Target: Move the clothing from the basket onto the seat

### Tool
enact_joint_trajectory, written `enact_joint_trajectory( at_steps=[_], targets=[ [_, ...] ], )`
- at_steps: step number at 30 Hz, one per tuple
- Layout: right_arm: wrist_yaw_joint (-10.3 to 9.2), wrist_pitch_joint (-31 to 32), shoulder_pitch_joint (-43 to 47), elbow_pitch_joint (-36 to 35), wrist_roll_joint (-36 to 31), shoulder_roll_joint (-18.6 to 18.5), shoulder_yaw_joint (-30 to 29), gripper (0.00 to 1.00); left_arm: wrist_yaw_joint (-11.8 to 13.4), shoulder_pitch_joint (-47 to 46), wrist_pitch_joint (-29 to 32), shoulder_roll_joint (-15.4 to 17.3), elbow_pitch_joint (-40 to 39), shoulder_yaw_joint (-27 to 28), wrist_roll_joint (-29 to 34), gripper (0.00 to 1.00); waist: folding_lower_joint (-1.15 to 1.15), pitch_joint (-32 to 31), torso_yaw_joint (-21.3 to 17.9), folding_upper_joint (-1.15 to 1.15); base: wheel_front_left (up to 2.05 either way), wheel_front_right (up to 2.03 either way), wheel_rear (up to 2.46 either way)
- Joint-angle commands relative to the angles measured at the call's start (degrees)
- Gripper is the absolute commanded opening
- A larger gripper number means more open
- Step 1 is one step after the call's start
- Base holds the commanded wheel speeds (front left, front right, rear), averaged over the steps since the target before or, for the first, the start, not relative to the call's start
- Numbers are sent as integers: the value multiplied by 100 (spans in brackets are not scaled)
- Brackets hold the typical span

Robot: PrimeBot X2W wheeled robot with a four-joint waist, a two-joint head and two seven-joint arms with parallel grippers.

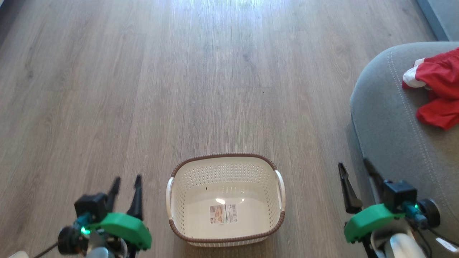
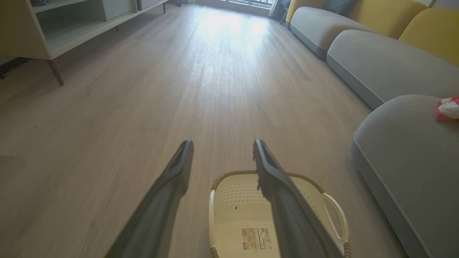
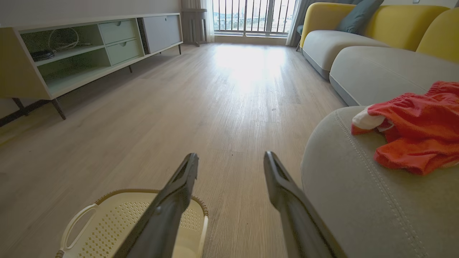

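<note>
Red clothing (image 1: 439, 89) lies on the seat (image 1: 387, 136), basket (image 1: 224, 156) on wooden floor (image 1: 143, 89).

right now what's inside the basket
No clothing: the basket holds only a sticker on its bare cream floor. The red clothing lies on the seat. In the head view, the near wall's inner face is hidden behind the rim.

Bright daylight from the window (image 3: 251, 16) glares off the floor (image 3: 247, 61).
</note>
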Motion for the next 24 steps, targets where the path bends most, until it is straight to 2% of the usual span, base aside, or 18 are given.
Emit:
enact_joint_trajectory(
  at_steps=[1,5,24],
  targets=[
    [0,2,-1,68,6,1,5,0,4,0,14,-3,61,-7,-3,0,1,-4,1,0,0,0,0],
    [0,58,9,270,146,2,-21,0,-5,56,84,-13,232,20,-121,0,1,-9,-2,0,0,0,0],
    [0,365,-28,137,1526,4,-87,0,-90,34,384,-9,38,145,-1311,0,1,-12,-25,0,0,0,0]
  ],
)
